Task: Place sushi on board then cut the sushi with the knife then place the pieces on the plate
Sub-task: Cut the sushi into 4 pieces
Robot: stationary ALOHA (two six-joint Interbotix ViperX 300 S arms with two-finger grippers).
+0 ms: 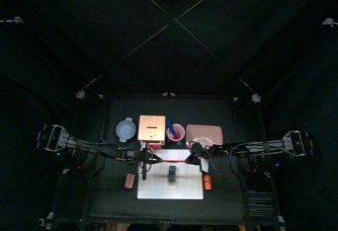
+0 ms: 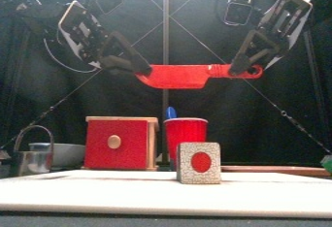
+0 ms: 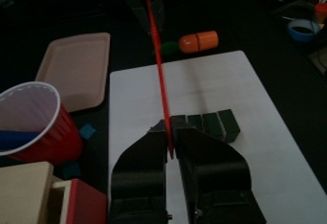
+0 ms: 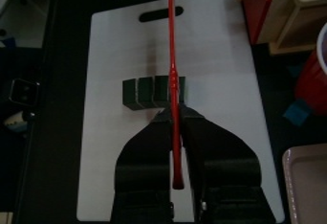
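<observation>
A red toy knife (image 2: pixel 182 76) hangs level above the white board (image 2: pixel 116 180), held at both ends. My left gripper (image 2: pixel 130 64) is shut on one end and my right gripper (image 2: pixel 247 69) on the other. Below it the sushi roll (image 2: pixel 197 163) stands on the board, its pale end with a red centre facing the front. From above, the knife (image 1: pixel 172 157) lies across the board (image 1: pixel 189 187), behind the dark roll (image 1: pixel 173 179). Both wrist views show the blade edge-on (image 3: pixel 159 65) (image 4: pixel 171 65) over the roll (image 3: pixel 211 125) (image 4: pixel 143 90). The pink tray (image 1: pixel 204 134) sits at the back right.
Behind the board stand a wooden box with a red drawer front (image 2: pixel 120 142), a red cup (image 2: pixel 185 136) holding a blue knife, and a blue-grey bowl (image 1: pixel 126 128). A metal cutter (image 2: pixel 37 156) sits at the left. An orange toy (image 3: pixel 198 42) lies beside the board.
</observation>
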